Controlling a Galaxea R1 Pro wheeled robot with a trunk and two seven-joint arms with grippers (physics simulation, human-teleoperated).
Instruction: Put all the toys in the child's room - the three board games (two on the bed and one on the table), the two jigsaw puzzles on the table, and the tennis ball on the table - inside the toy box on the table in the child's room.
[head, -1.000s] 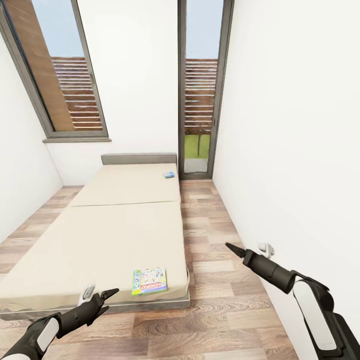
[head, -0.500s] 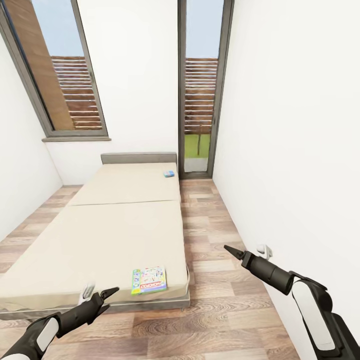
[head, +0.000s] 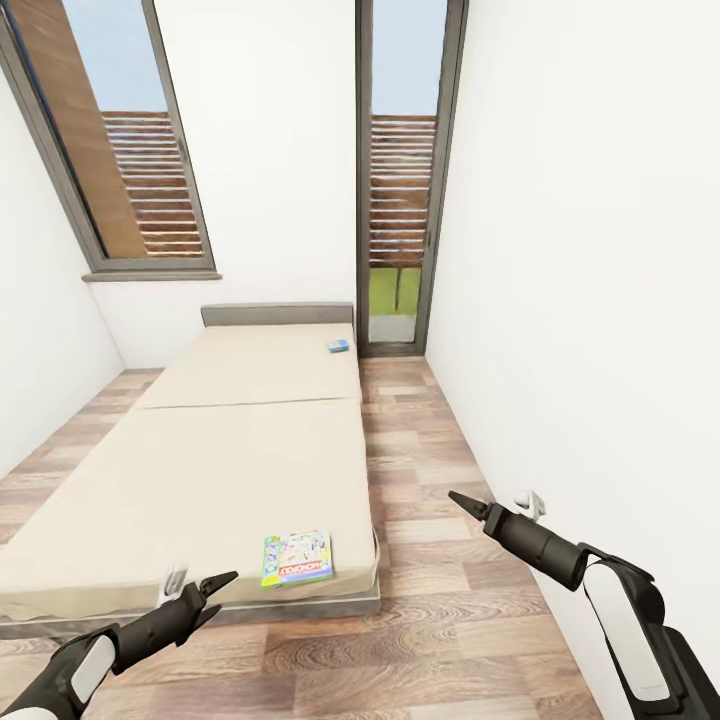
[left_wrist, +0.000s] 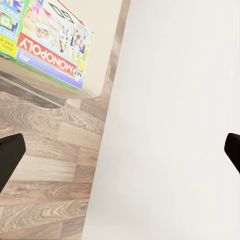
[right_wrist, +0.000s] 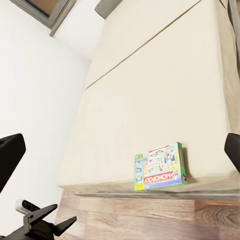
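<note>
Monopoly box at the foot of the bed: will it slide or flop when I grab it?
The Monopoly box looks like a flat, rigid carton, so probably stiff and light. Lying flat on the bed near its edge, it may slide on a push; it cannot roll.

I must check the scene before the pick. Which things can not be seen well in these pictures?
- Small blue item at the far end of the bed, head view: too small to identify.
- Monopoly box, left wrist view: cut off by the picture's edge.
- Right gripper, head view: seen end-on, so open or shut is unclear.
</note>
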